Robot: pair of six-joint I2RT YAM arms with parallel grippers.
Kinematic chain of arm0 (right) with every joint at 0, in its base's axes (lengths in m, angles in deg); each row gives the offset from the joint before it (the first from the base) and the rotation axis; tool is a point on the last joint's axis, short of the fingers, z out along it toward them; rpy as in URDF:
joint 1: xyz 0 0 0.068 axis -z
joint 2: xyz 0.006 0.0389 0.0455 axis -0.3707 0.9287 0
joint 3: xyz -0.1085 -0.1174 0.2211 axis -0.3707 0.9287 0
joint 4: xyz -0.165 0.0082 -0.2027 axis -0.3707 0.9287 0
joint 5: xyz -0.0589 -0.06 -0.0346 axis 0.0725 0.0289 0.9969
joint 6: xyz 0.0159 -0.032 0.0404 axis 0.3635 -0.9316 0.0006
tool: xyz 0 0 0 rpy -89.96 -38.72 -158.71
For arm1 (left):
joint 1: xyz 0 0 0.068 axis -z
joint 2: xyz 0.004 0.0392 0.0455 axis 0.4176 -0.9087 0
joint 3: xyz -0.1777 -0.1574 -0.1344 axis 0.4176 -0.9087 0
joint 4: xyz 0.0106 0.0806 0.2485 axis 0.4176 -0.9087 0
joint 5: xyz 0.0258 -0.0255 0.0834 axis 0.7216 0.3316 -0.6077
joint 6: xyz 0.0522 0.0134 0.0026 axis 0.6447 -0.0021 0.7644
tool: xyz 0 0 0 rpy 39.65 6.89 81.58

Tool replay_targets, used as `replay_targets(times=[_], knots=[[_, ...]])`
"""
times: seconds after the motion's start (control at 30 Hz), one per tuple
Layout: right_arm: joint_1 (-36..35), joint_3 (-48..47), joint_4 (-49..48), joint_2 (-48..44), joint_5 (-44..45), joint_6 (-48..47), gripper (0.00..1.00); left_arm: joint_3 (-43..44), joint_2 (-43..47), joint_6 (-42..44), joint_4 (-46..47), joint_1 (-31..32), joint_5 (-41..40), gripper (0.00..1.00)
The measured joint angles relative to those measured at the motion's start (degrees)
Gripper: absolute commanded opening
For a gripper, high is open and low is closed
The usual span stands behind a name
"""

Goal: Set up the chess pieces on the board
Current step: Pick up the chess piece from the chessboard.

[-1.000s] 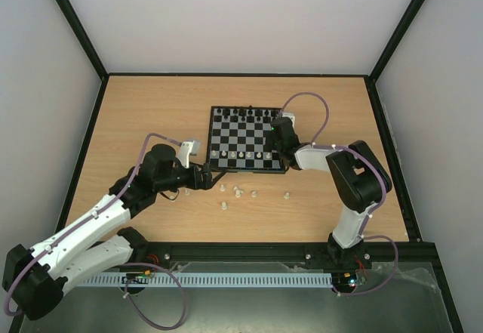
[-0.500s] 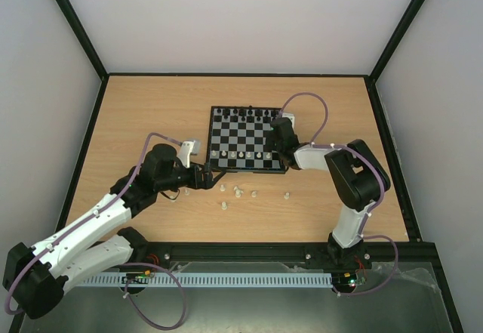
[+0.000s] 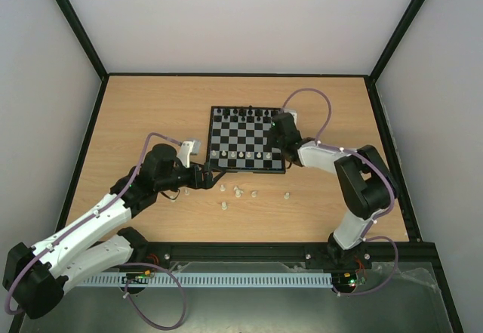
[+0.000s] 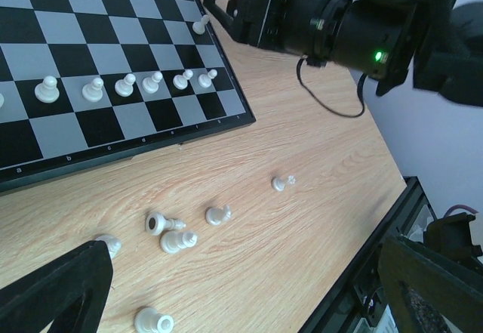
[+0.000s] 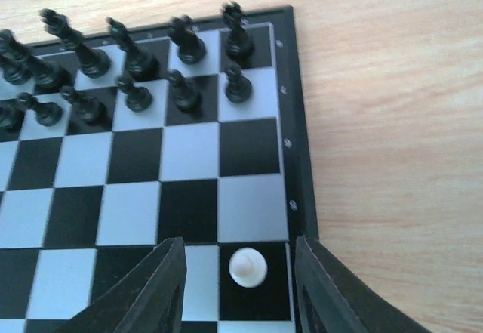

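Board: the board [image 3: 245,137] lies mid-desk [image 3: 151,114], with black pieces [image 5: 136,57] filling its far two rows.
White chess pieces [image 4: 124,84]: a line of pawns stands on the board's near side. The loose ones [image 4: 179,241] lie scattered on the desk just off its near edge.
Right pincer [image 5: 240,251]: open, with a jaw on either side of one white pawn [image 5: 247,266] standing in the edge column. Neither jaw appears to touch it.
Left pincer [image 4: 245,272]: spread wide and empty, high over the loose ones.
Handling: probably light, hard, smooth plastic that tips and rolls easily. Pinch across the narrow stem under the head.
Views: only the right wrist shows the gaps beside the pawn, because the arm hides them from above. Only the left wrist shows that several loose pieces lie on their sides, which from above are just pale dots.
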Motion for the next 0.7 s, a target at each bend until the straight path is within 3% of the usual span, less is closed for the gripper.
replay_targets(times=[0.2, 0.27, 0.47, 0.7], knots=[[0.0, -14.5, 17.7, -0.1, -5.2, 0.8, 0.89, 0.0, 0.0, 0.5, -0.4, 0.0, -1.0, 0.99], [0.0, -18.4, 23.2, -0.8, -6.7, 0.7, 1.00, 0.0, 0.0, 0.7, -1.5, 0.0, -2.0, 0.99], [0.2, -26.1, 39.3, -4.1, -8.8, -0.2, 0.99, 0.0, 2.0, 1.5, -4.8, 0.0, -5.8, 0.99], [0.8, -30.8, 49.4, -4.8, -11.6, 2.8, 0.99, 0.2, 2.6, 1.7, -7.1, 0.0, -12.1, 0.99]])
